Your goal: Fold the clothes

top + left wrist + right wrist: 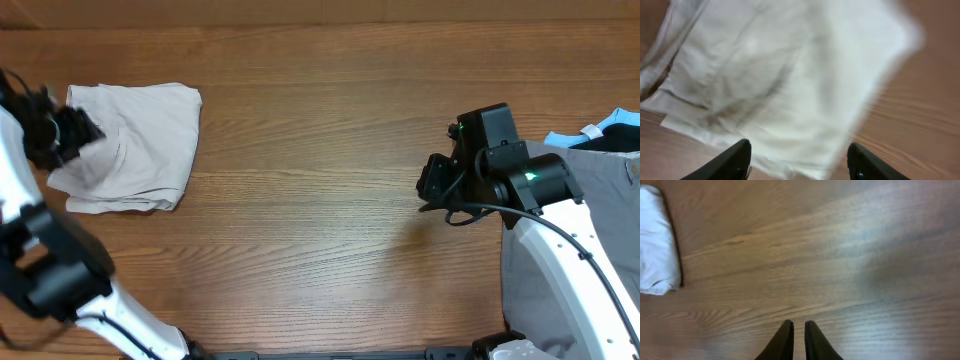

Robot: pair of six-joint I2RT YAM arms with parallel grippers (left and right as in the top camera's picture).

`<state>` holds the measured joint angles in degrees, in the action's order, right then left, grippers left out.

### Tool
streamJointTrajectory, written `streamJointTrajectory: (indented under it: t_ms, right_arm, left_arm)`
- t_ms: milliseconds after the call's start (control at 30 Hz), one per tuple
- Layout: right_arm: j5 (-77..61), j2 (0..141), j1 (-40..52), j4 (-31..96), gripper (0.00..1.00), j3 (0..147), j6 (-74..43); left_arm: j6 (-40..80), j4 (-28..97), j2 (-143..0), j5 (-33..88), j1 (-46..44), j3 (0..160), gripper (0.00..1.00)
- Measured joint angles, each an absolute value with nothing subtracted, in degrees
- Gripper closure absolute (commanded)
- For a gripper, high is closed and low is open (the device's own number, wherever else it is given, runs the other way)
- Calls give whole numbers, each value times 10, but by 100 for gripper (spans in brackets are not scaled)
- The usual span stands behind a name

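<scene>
Shorts (130, 145) look folded under our left gripper (799, 147), fingers spread apart. We should lift clear without snagging cloth; our right gripper (798, 325) hangs pinched together.

Right hand (798, 325) above the wooden desk (850, 255)
Its dark fingers stand nearly together, a thin slit between them, gripping nothing; a rounded fold of cream shorts (657, 245) lies well apart, far left.

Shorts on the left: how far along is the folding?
The shorts already lie in a compact, roughly square bundle. The left hand hovers open over them, holding nothing; the right hand is over the table, away from them. Perhaps a last tidy is left.
</scene>
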<state>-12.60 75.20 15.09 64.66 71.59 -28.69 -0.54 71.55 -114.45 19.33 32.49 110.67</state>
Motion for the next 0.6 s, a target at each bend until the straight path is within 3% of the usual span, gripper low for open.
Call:
streamJointTrajectory:
  t_ms: [133,200,233,300,400,433,600]
  right_arm:
    - [-126,727,151,655,87,786,-259]
    - [-126,698,151,657,84,830,-248]
    - [-126,682,151,657,78,851,-245]
    - [-125,644,151,656,58,889,-240]
    - [-126,590,151,656,5,922,-220]
    - [-126,571,151,659,0,926,-213]
    - [-126,511,151,691,0,931,-190]
  left_arm:
    - [-43,766,-1012,241,291,1140,33]
    - [-61,792,-936,250,254,1148,24]
    - [-67,805,-903,251,232,1151,1]
    - [-76,837,-840,248,179,1156,0]
    - [-76,889,-771,223,104,1159,0]
    - [-74,902,-758,216,88,1159,0]
    - [-62,967,-716,184,18,1159,0]
